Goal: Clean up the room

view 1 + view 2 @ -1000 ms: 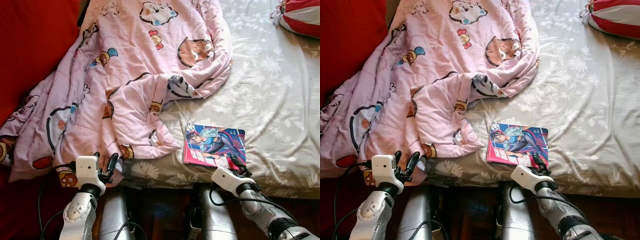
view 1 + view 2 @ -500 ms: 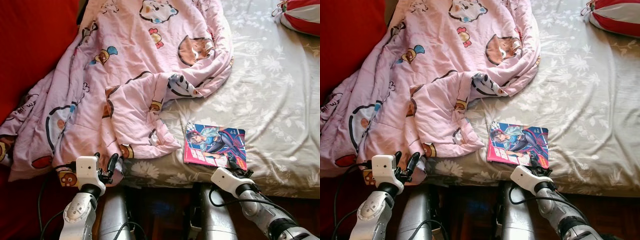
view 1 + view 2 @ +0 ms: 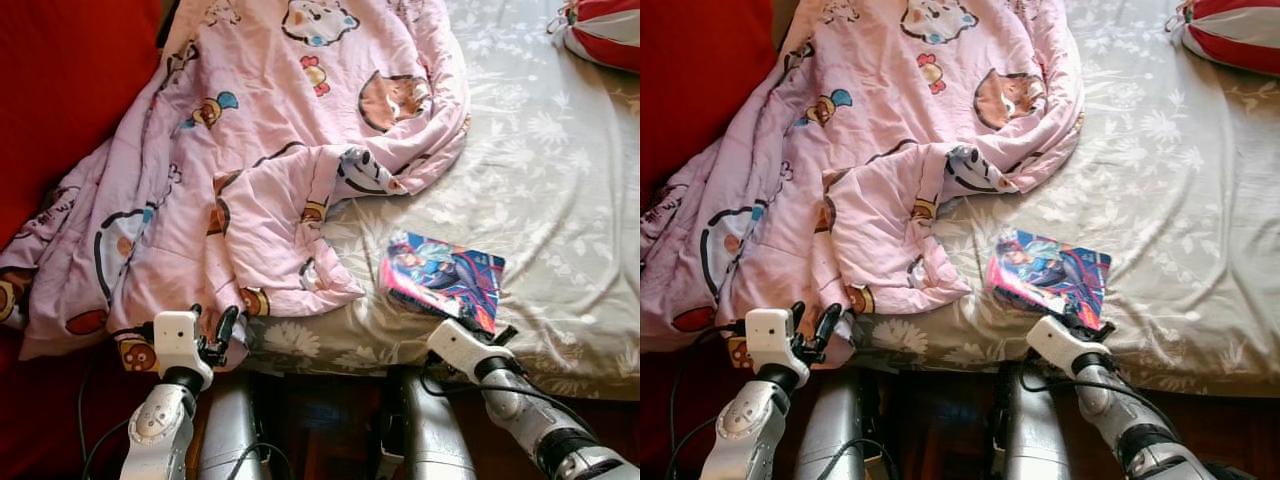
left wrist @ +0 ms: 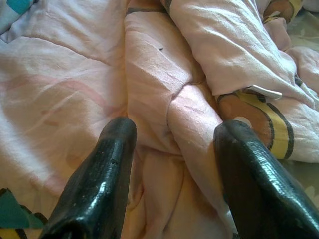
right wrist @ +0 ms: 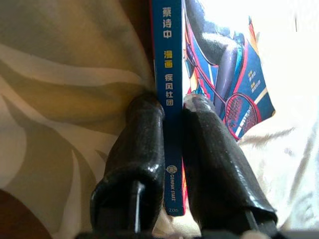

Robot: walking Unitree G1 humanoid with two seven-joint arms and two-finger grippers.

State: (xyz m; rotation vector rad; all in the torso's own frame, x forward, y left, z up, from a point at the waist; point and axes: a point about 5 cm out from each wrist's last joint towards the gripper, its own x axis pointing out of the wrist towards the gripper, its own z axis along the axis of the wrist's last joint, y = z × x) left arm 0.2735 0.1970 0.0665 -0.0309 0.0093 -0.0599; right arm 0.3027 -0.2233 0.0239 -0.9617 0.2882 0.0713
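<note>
A comic book (image 3: 444,280) is gripped at its spine by the right claw (image 5: 169,129) on the bed (image 3: 560,180); the left claw (image 4: 169,164) is held wide at a pink blanket (image 3: 260,150).

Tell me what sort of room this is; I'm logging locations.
Most likely a bedroom: a bed with a floral sheet, a rumpled pink cartoon quilt, and a comic book gripped by the right tool.

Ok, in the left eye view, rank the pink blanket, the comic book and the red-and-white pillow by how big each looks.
1. Pink blanket, by far the largest.
2. Comic book, pinched at its spine by the right hand.
3. Red-and-white pillow. It is cut off by the frame edge, so its full size is unsure.
</note>
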